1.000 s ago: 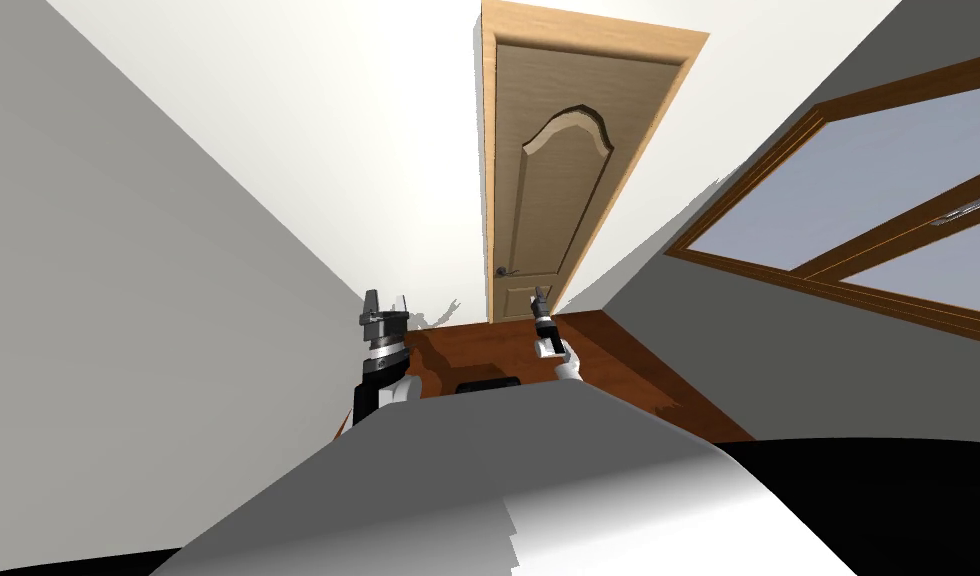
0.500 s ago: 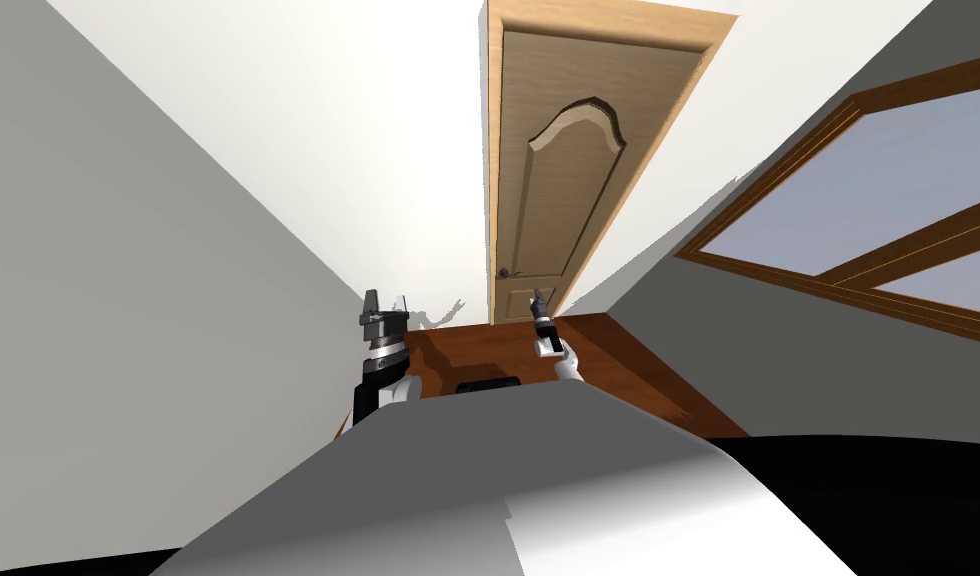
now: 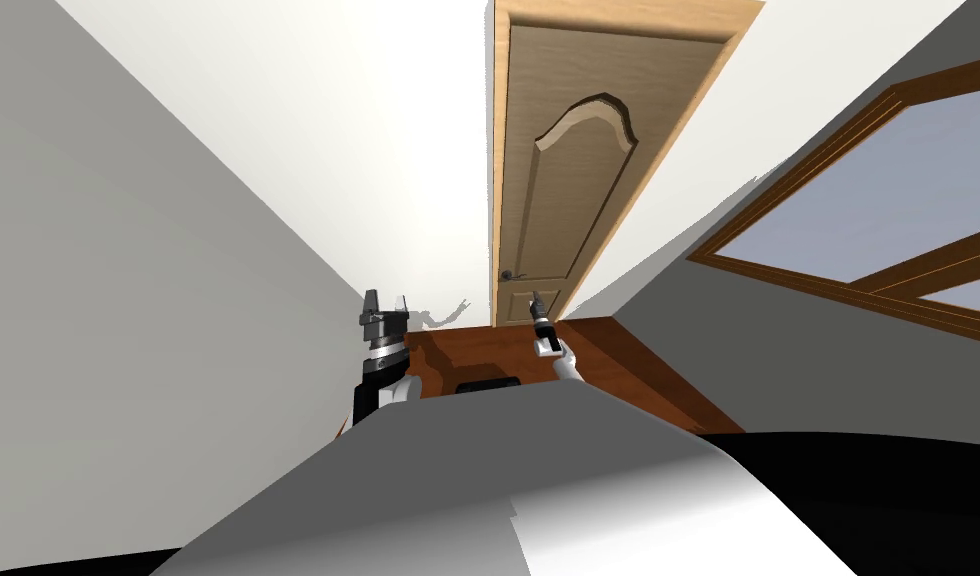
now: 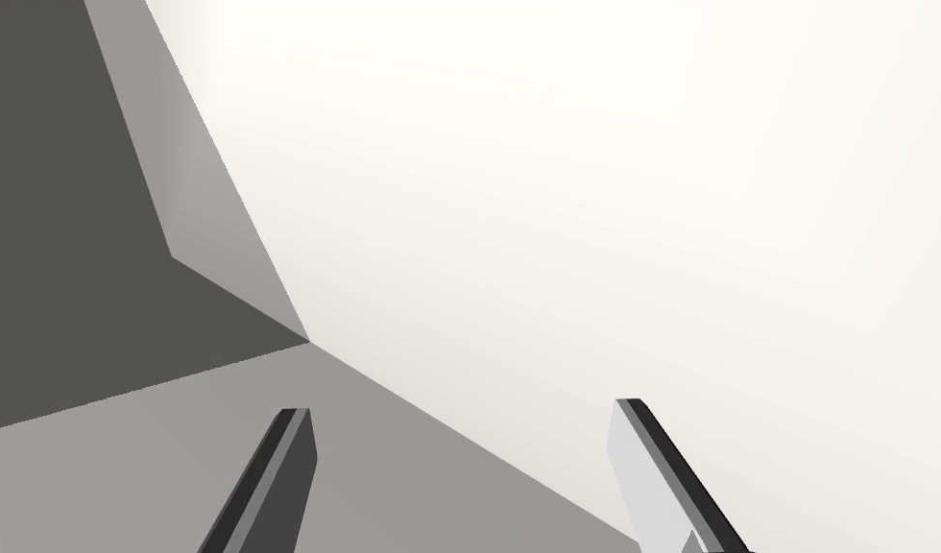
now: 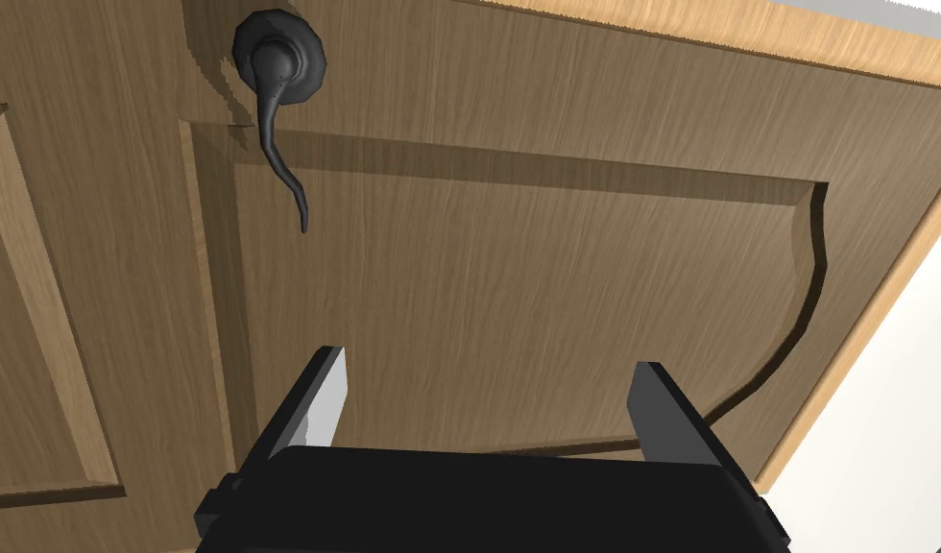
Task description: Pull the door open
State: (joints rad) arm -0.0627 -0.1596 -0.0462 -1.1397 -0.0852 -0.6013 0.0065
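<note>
Wooden door [image 3: 563, 160] closed in its frame [image 3: 723, 75] dead ahead, dark lever handle [image 5: 272, 86] near its left edge, right gripper [image 5: 488, 370] spread, facing the panel, clear of the handle; left gripper [image 4: 461, 408] spread beside the grey wall [image 3: 128, 300].

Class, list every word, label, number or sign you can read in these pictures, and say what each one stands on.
None: no text can be read anywhere.
The wooden door, its dark lever handle, the window frame, the left gripper and the right gripper are all plain, with no lettering, number or mark.
</note>
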